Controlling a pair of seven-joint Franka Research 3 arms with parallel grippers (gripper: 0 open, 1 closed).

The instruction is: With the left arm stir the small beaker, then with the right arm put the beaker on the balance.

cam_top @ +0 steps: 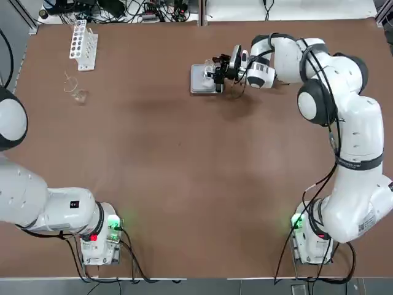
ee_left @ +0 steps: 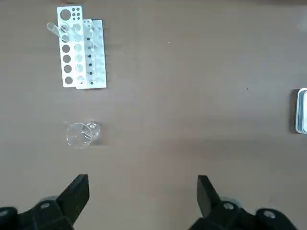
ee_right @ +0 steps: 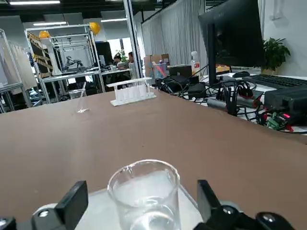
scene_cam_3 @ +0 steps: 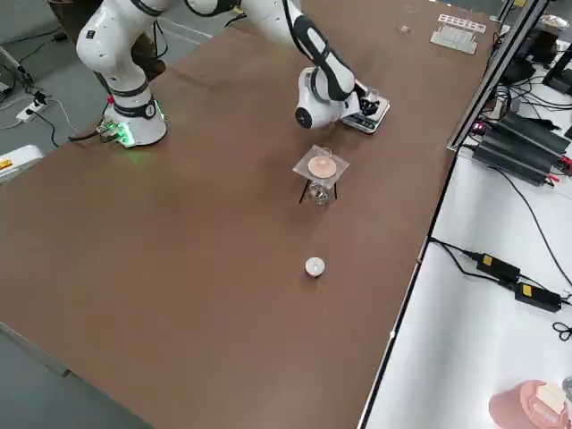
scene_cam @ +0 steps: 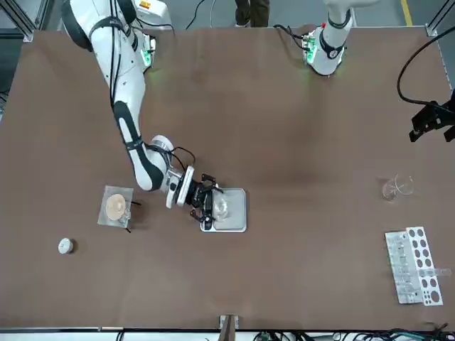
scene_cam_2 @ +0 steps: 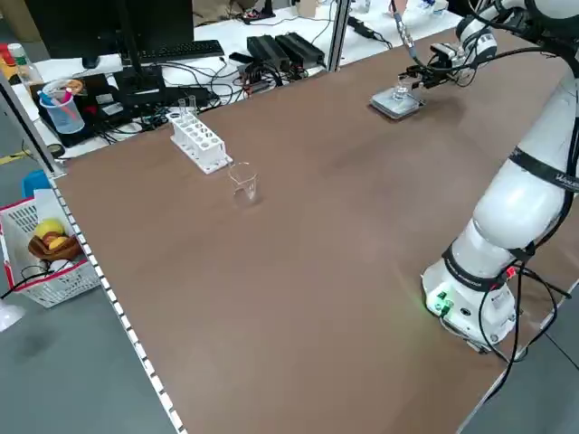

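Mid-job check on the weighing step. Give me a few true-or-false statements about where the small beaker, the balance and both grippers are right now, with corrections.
1. The small beaker stands on the balance. True.
2. The right gripper is shut on the beaker. False: its fingers stand open on either side of the beaker, apart from the glass.
3. The left gripper is at the balance. False: it hangs open at the far end of the table, over bare tabletop near the test-tube rack.
4. A larger glass vessel stands near the rack. True.
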